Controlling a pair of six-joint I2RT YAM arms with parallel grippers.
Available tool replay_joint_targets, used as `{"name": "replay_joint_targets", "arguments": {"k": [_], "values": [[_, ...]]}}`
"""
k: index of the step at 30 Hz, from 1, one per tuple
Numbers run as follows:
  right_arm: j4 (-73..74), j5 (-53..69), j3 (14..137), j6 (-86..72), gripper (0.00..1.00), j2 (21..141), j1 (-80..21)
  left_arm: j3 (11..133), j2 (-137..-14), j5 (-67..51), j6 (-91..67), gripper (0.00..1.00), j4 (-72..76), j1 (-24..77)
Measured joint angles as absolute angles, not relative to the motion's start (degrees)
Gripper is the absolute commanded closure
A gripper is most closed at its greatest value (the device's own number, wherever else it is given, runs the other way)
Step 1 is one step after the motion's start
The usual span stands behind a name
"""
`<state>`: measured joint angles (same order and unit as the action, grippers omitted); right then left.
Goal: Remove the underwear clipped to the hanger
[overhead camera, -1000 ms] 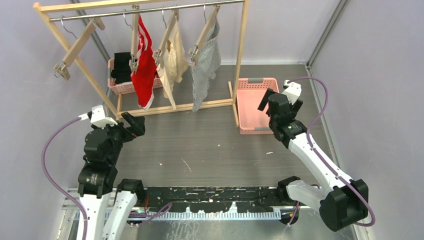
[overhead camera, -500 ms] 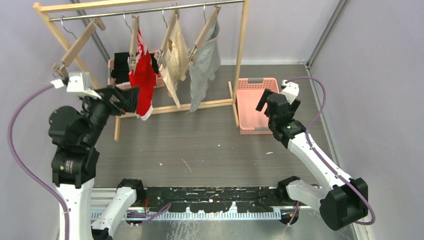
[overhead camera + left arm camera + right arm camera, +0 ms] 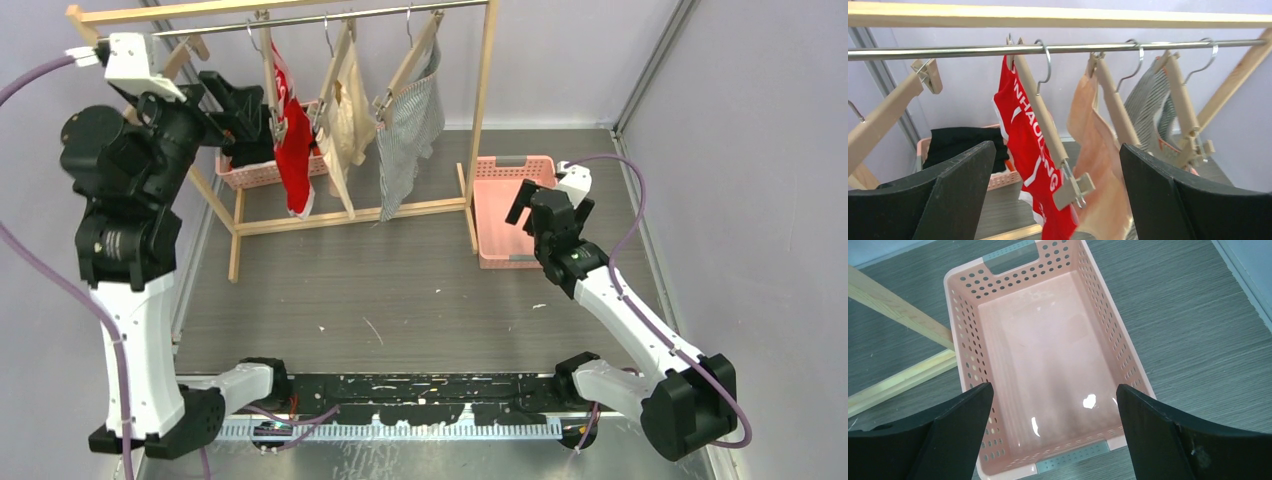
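Underwear, all three pairs clipped to hangers on the rail; left pincer has risen from low down to face the red pair, wide open and empty, so a grab looks next; right pincer gaping, empty, above basket

Wooden rack with metal rail, pink perforated basket beside its right foot, second pink basket behind it holding folded black clothes, grey table.

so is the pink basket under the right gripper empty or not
Empty. The right wrist view looks straight into the pink basket and shows only its bare, glossy floor, nothing in it.
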<state>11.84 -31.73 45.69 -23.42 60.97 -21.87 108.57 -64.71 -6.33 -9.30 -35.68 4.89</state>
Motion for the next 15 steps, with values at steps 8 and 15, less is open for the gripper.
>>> {"name": "replay_joint_targets", "arguments": {"k": [8,15], "values": [[11.4,-30.7,45.0,-23.2,0.00,61.0,-23.0,109.0,-72.2,-4.5,-6.7,0.02,-36.6,4.9],[10.8,-29.9,45.0,-23.0,0.00,61.0,-24.6,109.0,-76.7,-4.3,-6.5,0.02,-36.4,4.9]]}}
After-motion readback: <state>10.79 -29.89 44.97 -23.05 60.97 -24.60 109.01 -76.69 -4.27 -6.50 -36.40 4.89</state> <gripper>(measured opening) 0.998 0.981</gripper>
